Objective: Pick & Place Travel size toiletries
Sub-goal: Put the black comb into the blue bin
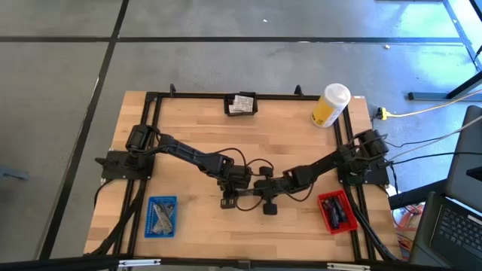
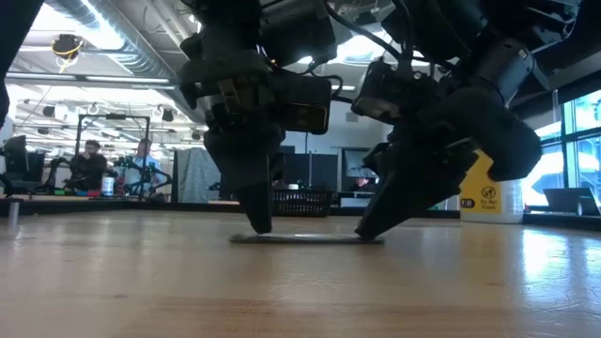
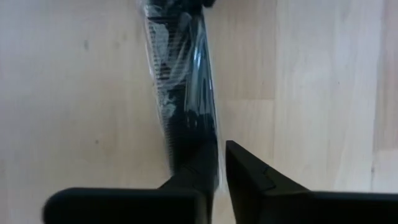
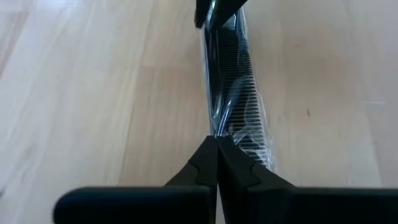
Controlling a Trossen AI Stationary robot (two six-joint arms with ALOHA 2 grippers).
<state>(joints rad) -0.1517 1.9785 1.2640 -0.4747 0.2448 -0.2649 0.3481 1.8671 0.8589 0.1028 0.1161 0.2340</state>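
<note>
One wrapped black comb (image 4: 233, 106) lies flat mid-table, the right gripper (image 4: 216, 144) pinching one end with fingers pressed together. At the other end, the left gripper (image 3: 221, 152) has fingers slightly parted. Three trays: blue (image 1: 161, 216), red (image 1: 336, 212), black (image 1: 242, 105).

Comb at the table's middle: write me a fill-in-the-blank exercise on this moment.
1. The comb, in a clear wrapper, lies flat on the ___.
2. The right gripper is ___ on one end of the comb.
3. The left gripper is at the comb's other end; the blue tray lies on the ___ arm's side.

Missing words: table; shut; left.
</note>
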